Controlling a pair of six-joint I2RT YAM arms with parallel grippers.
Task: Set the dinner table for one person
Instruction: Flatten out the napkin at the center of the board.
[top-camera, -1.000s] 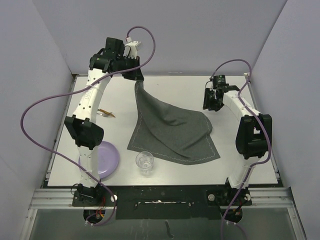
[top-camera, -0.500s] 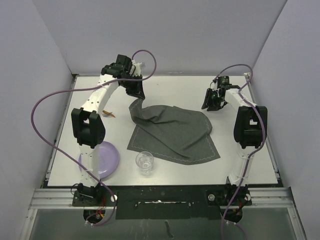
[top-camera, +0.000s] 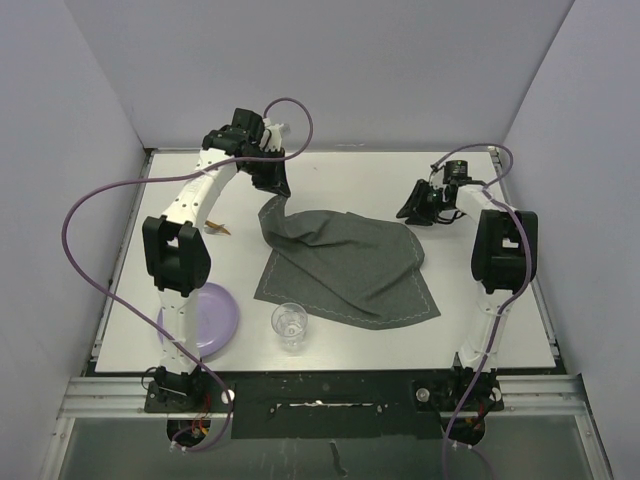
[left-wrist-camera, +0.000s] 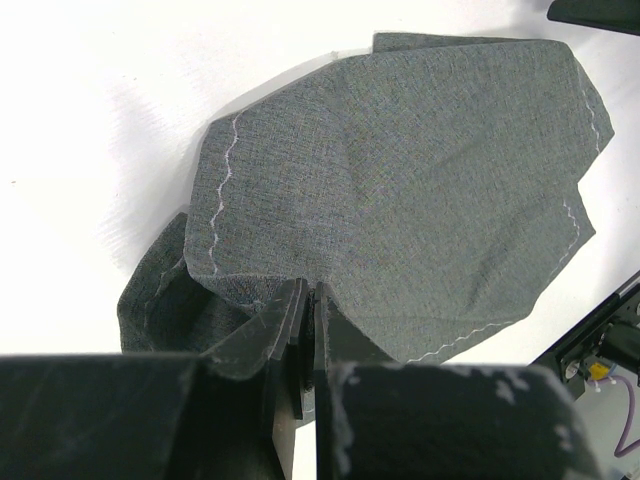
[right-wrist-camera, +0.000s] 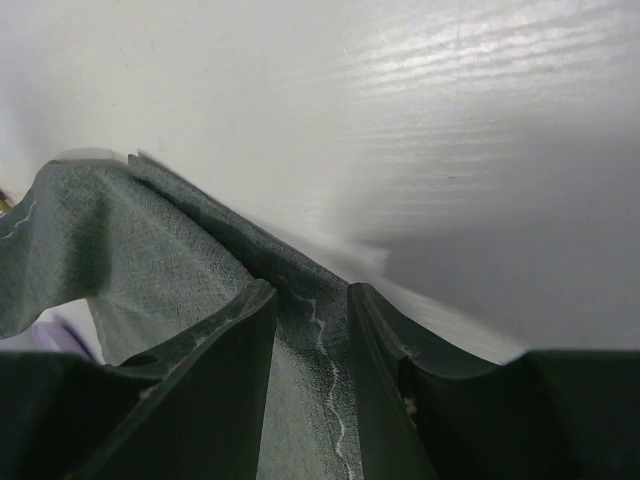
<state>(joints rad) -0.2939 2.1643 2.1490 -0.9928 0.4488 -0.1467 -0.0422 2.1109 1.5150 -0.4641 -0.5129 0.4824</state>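
Observation:
A dark grey cloth placemat (top-camera: 345, 265) lies rumpled on the white dinner table (top-camera: 340, 175). Its far left corner is lifted and bunched. My left gripper (top-camera: 275, 188) is shut on that corner; in the left wrist view the jaws (left-wrist-camera: 312, 290) pinch the cloth (left-wrist-camera: 400, 170), which spreads out below. My right gripper (top-camera: 405, 213) sits low at the placemat's far right corner, tilted toward it. In the right wrist view its open fingers (right-wrist-camera: 312, 295) straddle the stitched edge of the cloth (right-wrist-camera: 150, 230), with gaps on both sides.
A purple plate (top-camera: 205, 318) rests near the left arm's base. A clear glass (top-camera: 290, 326) stands at the placemat's near edge. A small brown utensil (top-camera: 215, 227) lies left of the cloth. Grey walls close in three sides.
My left gripper has lowered the held corner from high above the table to a lower height, still well clear of it. My right gripper has swung down and left to the cloth's far right corner.

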